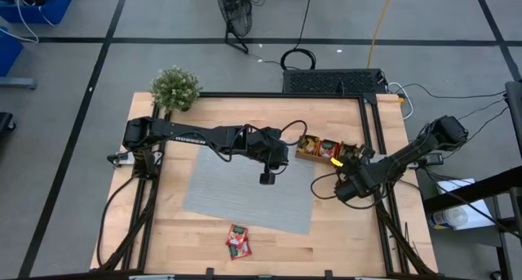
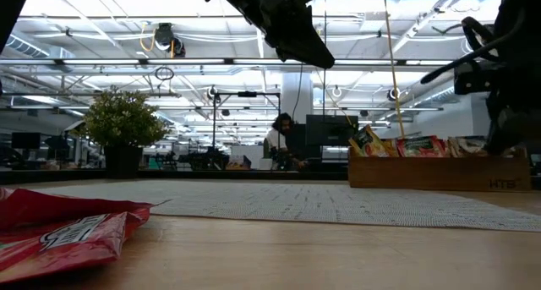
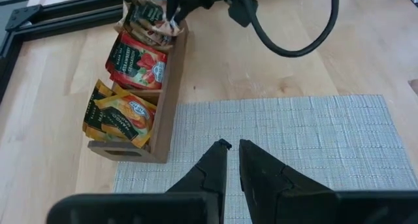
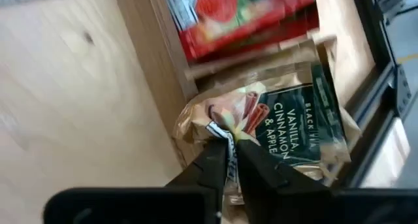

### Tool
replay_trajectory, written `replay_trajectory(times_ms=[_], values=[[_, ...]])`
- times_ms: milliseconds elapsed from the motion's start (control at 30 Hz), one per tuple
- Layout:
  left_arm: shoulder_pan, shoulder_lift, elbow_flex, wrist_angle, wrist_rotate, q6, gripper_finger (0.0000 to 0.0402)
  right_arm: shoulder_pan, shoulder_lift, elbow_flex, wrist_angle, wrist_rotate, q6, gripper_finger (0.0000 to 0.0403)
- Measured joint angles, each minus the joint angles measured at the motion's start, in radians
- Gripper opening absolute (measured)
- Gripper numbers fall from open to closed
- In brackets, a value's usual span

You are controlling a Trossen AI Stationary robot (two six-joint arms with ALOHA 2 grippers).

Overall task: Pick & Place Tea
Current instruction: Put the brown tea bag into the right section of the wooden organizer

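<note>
The left gripper (image 1: 267,179) is hovering, fingers nearly together and empty, over the grey mat (image 1: 236,194). The right gripper (image 4: 230,149) is pinching a pale vanilla-cinnamon tea sachet (image 4: 287,126) in the wooden tray (image 1: 308,156). Red sachets (image 1: 238,241) are lying on the counter (image 1: 342,243) near its front edge.

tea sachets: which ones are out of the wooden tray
The red sachets lying on the bare wood at the table's near edge, below the grey mat; the others sit in the tray.
</note>
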Motion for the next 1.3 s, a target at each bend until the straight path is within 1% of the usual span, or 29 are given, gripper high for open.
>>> replay_trajectory(times_ms=[100,333,533,667,800,933,1067,1300], values=[[0.0,0.0,0.0,0.0,0.0,0.0,0.0049,-0.003,0.0,-0.005,0.011,0.028,0.004,0.0049],[0.0,0.0,0.0,0.0,0.0,-0.002,0.0049,-0.049,0.0,-0.005,0.0,0.032,-0.006,0.0112],[0.0,0.0,0.0,0.0,0.0,-0.003,0.0049,-0.084,0.0,-0.005,-0.019,0.032,-0.032,0.0148],[0.0,0.0,0.0,-0.001,0.0,-0.002,0.0049,-0.094,0.0,-0.005,-0.017,0.032,-0.02,0.0157],[0.0,0.0,0.0,-0.001,0.0,-0.002,0.0049,-0.106,-0.001,-0.005,-0.012,0.028,0.005,0.0151],[0.0,0.0,0.0,-0.001,0.0,-0.002,0.0049,-0.115,-0.001,-0.005,0.032,0.028,-0.046,0.0145],[0.0,0.0,0.0,-0.001,0.0,-0.001,0.0049,-0.115,-0.002,-0.005,0.022,0.024,-0.052,0.0146],[0.0,0.0,0.0,-0.001,0.0,-0.001,0.0049,-0.127,-0.03,-0.004,0.011,-0.023,-0.05,0.0155]])
